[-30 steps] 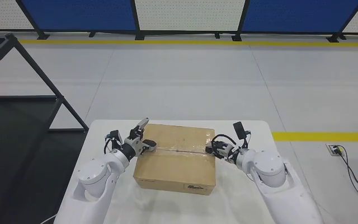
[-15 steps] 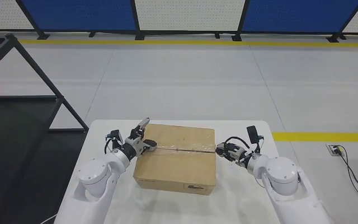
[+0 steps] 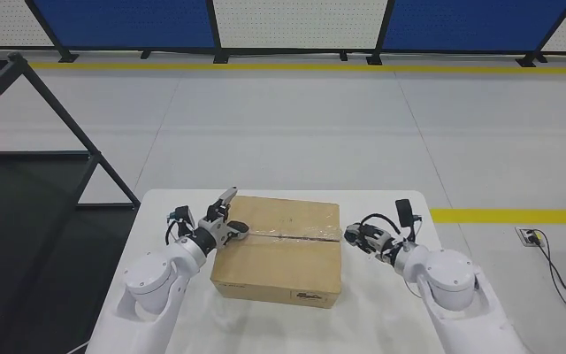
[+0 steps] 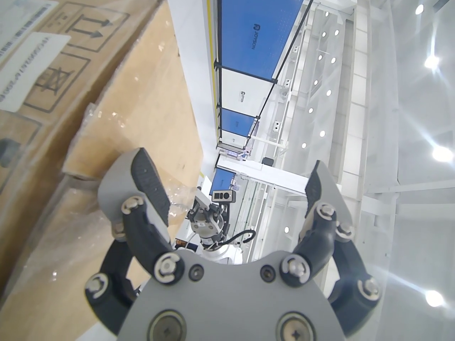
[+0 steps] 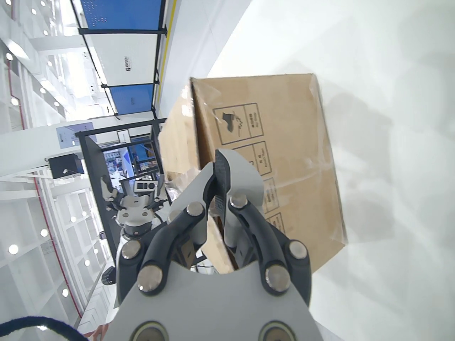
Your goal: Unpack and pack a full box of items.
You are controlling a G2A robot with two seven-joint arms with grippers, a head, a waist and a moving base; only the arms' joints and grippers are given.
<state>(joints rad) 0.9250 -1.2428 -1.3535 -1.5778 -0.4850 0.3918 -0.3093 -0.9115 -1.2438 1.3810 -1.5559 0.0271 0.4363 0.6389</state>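
Box side (image 5: 284, 150): framed handling pictograms are printed, captions unreadable.
White sticker (image 4: 28, 69): a printed code line is carried.
Blue panel (image 4: 249, 19): a logo is shown.

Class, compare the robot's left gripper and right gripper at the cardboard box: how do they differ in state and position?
The left gripper is wide open; the right gripper is shut. The left gripper sits at the left end of the cardboard box, the right gripper at its right end. Both point inward at the box, near its taped top seam.
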